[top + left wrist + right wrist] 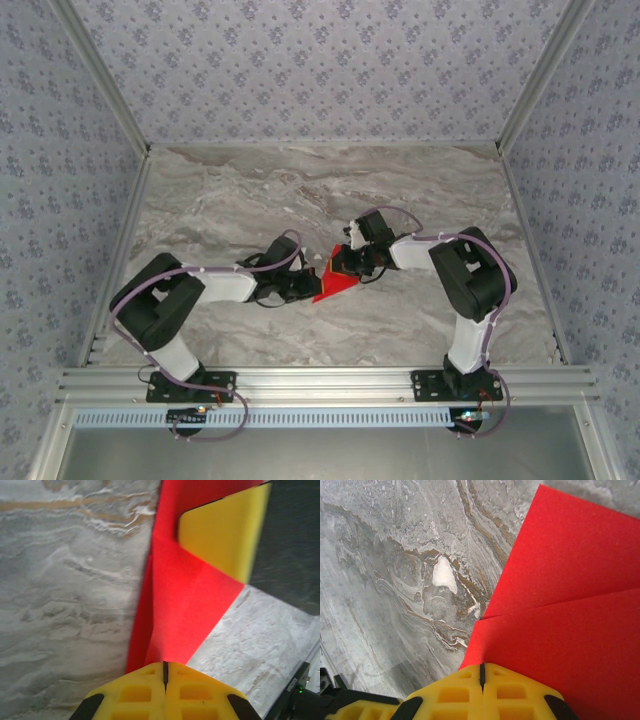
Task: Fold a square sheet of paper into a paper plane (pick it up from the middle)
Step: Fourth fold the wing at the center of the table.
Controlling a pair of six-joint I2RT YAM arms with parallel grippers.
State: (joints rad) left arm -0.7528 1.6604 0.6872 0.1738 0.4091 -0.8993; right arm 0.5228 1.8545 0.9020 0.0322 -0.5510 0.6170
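1. From the overhead camera I see both arms bent inward over the grey marble table (300, 190), meeting a little right of the middle. The red paper (333, 287) lies there as a folded, angular shape with one corner pointing to the near left. The left gripper (302, 290) sits at the paper's left edge and the right gripper (352, 266) at its far right end, close together with the paper between them. I cannot read the jaws from up here. Patterned walls (300, 60) box in the table on three sides.
2. On the left wrist camera, the left gripper (165, 672) has its yellow fingers (195, 695) pressed together with just a thin dark seam between them, so it is closed. The tips sit right at the near end of the red paper (185, 595), which runs away up the picture with a raised fold along its left side. I cannot tell whether any paper is caught between the tips. At the far end, a yellow finger (220, 530) of the right gripper lies over the paper. Marble table (65, 595) shows on both sides.
3. On the right wrist camera, the right gripper (481, 672) is closed as well, its yellow fingers (450, 695) touching along the seam. The red paper (570, 630) covers the right half in two layers, with a layer edge running from near the fingertips out to the right. The tips rest at the corner where the layers meet, but I cannot tell whether they pinch the paper or merely press on it. Table (395, 555) lies to the left.
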